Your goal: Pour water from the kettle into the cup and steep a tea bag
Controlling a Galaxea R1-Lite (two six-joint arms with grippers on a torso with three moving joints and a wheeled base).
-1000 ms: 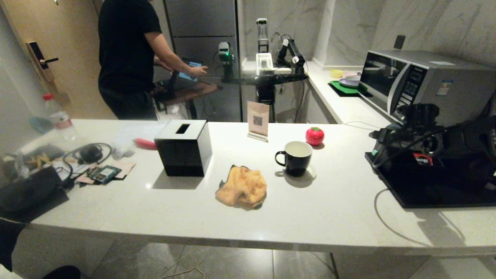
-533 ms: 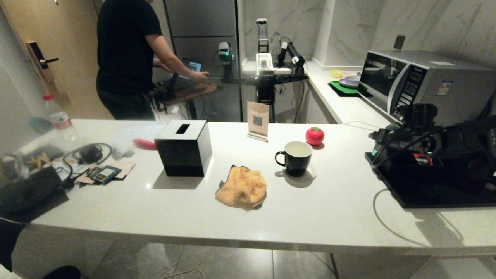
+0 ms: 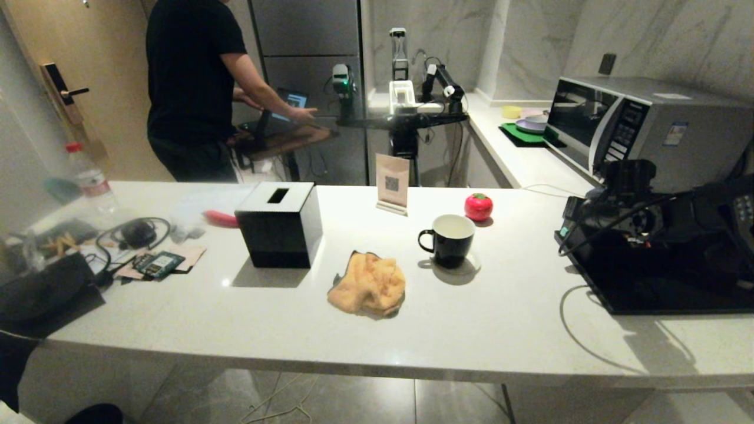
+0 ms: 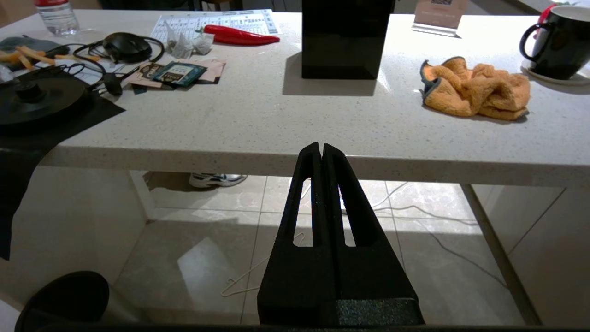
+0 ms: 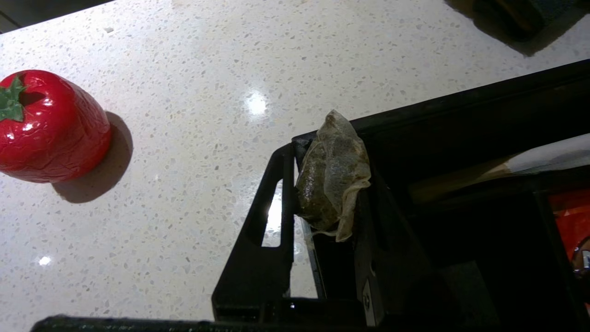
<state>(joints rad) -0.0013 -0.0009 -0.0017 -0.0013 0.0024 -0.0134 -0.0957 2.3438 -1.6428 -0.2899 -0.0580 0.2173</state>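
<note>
So you've got one black ceramic mug with a white inside [image 3: 449,238] sitting upright on a pale round coaster [image 3: 468,268] roughly mid-counter, handle pointing toward the robot's left. One brownish mesh tea bag [image 5: 333,177] is pinched between the right gripper's [image 5: 322,184] two black fingers [image 5: 276,193], which are clamped on it, right over the corner of the low black compartment box [image 5: 461,120] at the counter's right end. I can't pick out the kettle itself in any view; only one round black base disc [image 4: 32,94] shows on the far left of the counter.

Around the mug: one small red tomato-shaped thing [image 3: 478,206] just behind it, one crumpled orange cloth [image 3: 368,284] just to its left and nearer you, one black cube tissue box [image 3: 280,224] further left, one little card stand [image 3: 392,184] behind. One silver microwave [image 3: 642,126] stands behind the compartment box, and a person in a black shirt [image 3: 194,82] stands across the room.

Right arm [image 3: 642,215] reaches in low from the right over the box. Left gripper [image 4: 321,152] is held higher than the white speckled counter [image 4: 276,129] edge, pointing toward it, fingers pressed together, holding nothing.
</note>
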